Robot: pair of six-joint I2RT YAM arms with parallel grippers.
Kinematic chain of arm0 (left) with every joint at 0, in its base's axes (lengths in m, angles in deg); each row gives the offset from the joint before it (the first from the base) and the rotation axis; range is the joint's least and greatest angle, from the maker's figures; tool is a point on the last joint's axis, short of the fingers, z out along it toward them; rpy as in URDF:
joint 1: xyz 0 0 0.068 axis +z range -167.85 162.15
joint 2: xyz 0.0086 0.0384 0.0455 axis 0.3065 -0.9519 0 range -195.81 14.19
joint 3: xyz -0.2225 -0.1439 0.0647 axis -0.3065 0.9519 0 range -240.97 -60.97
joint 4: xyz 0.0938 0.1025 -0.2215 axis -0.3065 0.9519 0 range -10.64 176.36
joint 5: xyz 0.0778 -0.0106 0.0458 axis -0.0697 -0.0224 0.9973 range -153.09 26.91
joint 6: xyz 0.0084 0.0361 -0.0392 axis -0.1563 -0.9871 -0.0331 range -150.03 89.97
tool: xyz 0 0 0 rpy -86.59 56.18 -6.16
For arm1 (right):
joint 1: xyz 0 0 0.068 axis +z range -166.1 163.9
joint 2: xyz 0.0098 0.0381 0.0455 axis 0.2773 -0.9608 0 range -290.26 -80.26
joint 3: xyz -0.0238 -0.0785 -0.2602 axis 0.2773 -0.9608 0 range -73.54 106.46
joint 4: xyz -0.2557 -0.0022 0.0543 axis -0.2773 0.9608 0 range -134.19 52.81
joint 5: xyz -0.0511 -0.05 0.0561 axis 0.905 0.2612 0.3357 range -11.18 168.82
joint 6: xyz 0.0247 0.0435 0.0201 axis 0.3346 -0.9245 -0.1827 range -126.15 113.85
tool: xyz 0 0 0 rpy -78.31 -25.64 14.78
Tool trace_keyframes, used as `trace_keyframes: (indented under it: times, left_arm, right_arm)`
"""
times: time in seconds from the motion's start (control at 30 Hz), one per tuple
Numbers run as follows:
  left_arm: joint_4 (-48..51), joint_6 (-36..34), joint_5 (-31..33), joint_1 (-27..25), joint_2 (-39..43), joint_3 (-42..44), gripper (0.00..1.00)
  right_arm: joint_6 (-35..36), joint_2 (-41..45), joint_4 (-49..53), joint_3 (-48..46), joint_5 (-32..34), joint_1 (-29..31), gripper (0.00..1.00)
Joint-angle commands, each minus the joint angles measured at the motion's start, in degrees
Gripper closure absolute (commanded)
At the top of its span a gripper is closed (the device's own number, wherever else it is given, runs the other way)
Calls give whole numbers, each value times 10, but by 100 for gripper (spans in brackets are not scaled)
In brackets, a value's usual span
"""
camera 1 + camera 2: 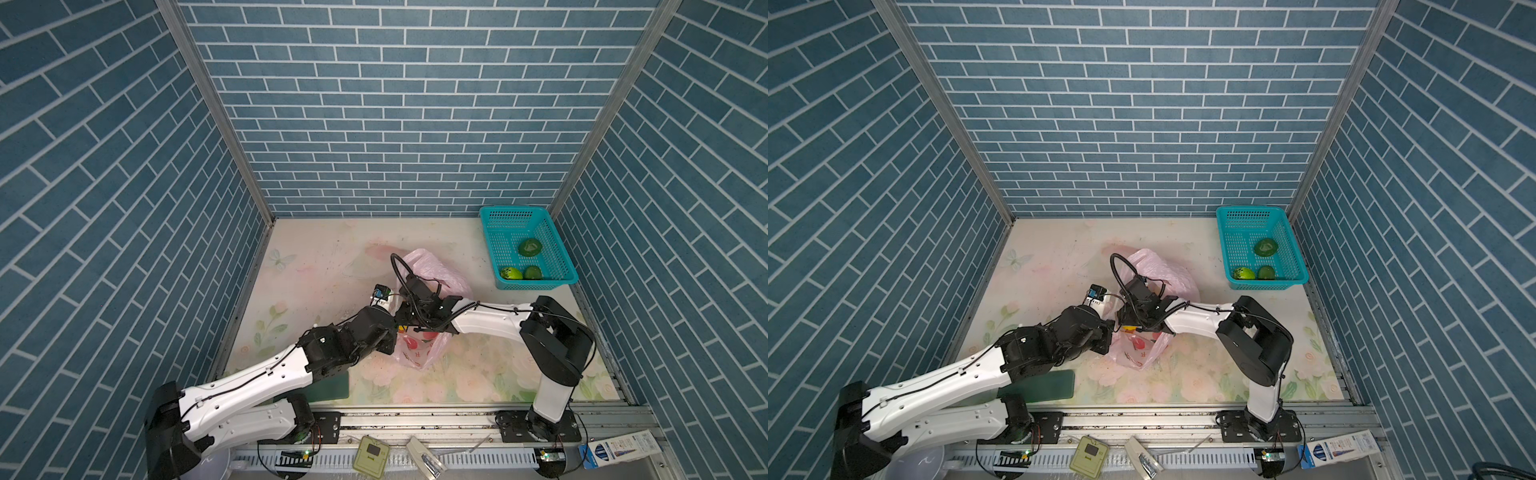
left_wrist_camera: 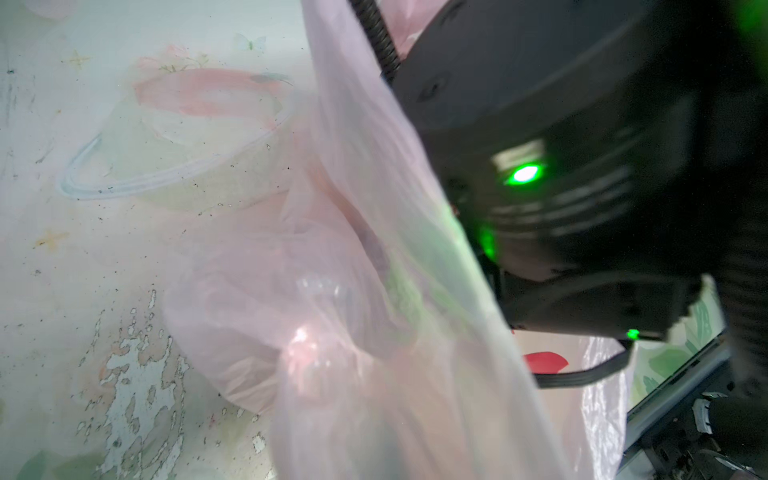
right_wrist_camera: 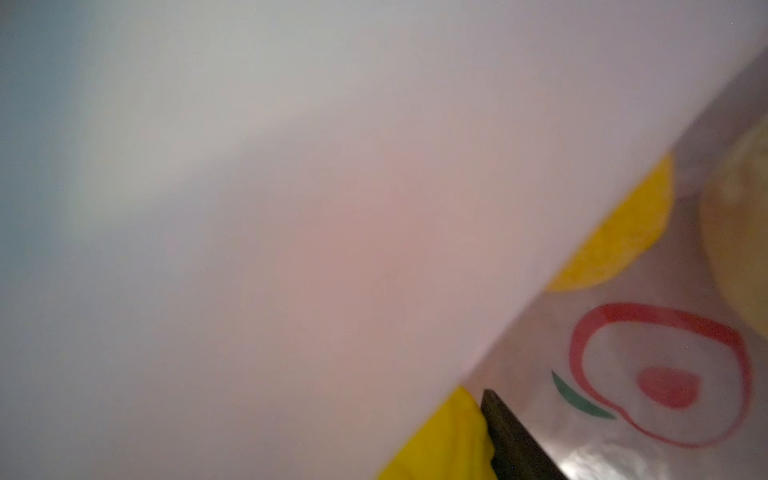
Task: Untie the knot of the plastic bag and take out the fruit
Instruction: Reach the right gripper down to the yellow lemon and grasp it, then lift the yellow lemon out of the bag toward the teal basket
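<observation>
Plastic bag sits mid-desk, both arms converged on its mouth. Right gripper is nearer and inside the bag. Only the right wrist view shows a yellow fruit ahead of its finger; its opening can't be told. Left gripper is closed at the bag's edge. Top views mostly hide the contents.

- robot arms: two, left arm and right arm
- plastic bag: just the one, pink
- teal basket: one
- fruit in the basket: three, a dark green one, a striped light green one, another dark green one
- fruit showing inside the bag in the right wrist view: three, a yellow one, another yellow one, a pale one; any more, can't tell
- clear bowl: one
- green board: one
</observation>
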Motion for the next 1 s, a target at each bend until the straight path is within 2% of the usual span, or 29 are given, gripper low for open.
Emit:
trace_keyframes:
  times: [0.0,0.23,0.5,0.97]
  left_arm:
    - [-18,-6,15,0,-5,6,100]
    - [-45,-19,22,0,-13,2,100]
    - [-78,-26,20,0,-27,-1,100]
    - [-103,-39,23,0,-53,-20,100]
  right_arm:
    - [-5,55,40,-29,-2,-2,45]
    - [-3,134,94,-61,-10,-2,46]
    - [7,221,166,-54,-10,0,46]
    - [24,294,280,46,-38,0,47]
